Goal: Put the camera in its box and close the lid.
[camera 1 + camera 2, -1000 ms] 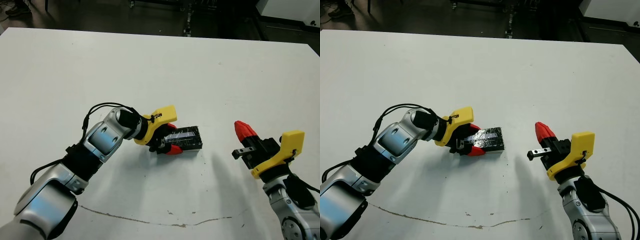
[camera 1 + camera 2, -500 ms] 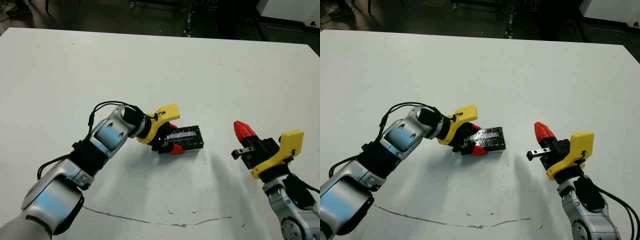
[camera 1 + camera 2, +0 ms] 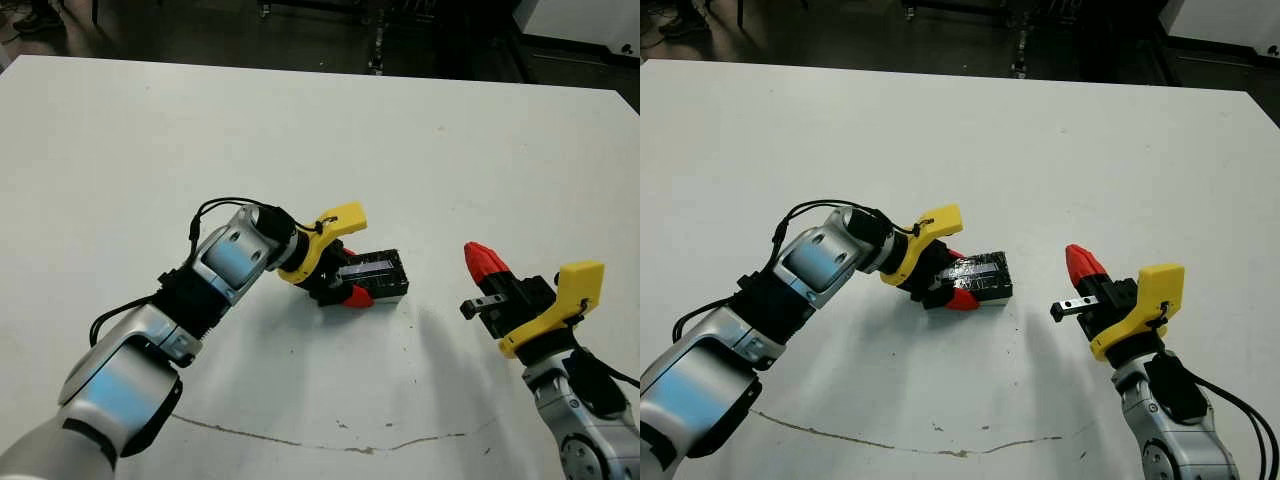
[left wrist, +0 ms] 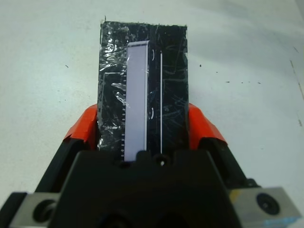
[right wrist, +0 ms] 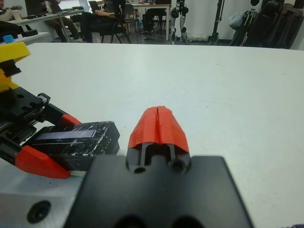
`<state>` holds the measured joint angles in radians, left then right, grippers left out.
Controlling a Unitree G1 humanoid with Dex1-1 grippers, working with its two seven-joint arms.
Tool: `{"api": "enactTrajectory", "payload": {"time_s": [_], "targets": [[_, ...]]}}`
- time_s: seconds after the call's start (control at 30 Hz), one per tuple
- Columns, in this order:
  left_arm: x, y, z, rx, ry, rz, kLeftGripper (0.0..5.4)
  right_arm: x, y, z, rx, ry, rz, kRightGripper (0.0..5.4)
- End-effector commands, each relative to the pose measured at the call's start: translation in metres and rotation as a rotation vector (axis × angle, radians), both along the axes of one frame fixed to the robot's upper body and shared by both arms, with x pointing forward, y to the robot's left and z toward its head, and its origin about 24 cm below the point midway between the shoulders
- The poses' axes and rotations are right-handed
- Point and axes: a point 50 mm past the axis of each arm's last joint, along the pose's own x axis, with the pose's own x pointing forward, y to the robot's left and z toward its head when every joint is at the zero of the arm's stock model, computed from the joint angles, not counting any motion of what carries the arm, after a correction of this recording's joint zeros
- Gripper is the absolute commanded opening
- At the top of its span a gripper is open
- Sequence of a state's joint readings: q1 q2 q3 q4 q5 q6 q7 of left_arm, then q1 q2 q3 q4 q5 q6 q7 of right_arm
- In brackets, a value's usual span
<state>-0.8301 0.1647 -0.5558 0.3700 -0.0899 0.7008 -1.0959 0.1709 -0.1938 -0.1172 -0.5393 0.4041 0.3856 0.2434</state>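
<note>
The white surface [image 3: 420, 130] is broad and bare, with a thin scratch line along its near part. At its middle lies the lid [image 4: 142, 99], pinched at both long sides by the left tool [image 4: 142, 128]. The right tool [image 5: 158, 124], tips pressed together, hovers well apart. Beyond, people sit at desks [image 5: 71, 14].

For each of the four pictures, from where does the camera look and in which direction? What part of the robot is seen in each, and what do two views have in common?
Left eye view: from the head, forward and down at the white table; both arms show.
Right eye view: same scene, slightly offset; the left gripper clasps the lid, the right gripper is apart from it.
Left wrist view: along its own red fingers, onto the lid's pale stripe.
Right wrist view: along its own shut fingers, across the table; people sit beyond.
Shared: both wrist views show the lid.
</note>
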Motion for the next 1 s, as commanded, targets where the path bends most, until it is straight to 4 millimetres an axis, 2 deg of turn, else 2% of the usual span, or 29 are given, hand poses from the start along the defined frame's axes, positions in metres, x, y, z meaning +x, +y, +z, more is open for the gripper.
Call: {"api": "enactTrajectory", "payload": {"time_s": [0.03, 0.2, 0.4, 0.73, 1.0], "targets": [[-0.0154, -0.0153, -0.0230, 0.020, 0.088, -0.062, 3.18, -0.0012, -0.0025, -0.0005, -0.002, 0.015, -0.008, 0.00], [-0.0164, -0.0157, -0.0229, 0.024, -0.041, -0.161, 3.17, -0.0009, -0.0030, -0.0001, 0.009, 0.013, -0.004, 0.00], [-0.0170, -0.0164, -0.0225, 0.045, -0.170, -0.263, 4.07, -0.0003, -0.0031, 0.0007, 0.001, 0.007, 0.003, 0.00], [-0.0185, -0.0183, -0.0259, 0.060, -0.156, -0.274, 5.39, -0.0009, -0.0021, 0.0007, -0.006, 0.006, -0.005, 0.00], [-0.0181, -0.0179, -0.0269, 0.053, -0.144, -0.265, 5.39, -0.0013, -0.0025, -0.0002, -0.005, 0.011, -0.001, 0.00]]}}
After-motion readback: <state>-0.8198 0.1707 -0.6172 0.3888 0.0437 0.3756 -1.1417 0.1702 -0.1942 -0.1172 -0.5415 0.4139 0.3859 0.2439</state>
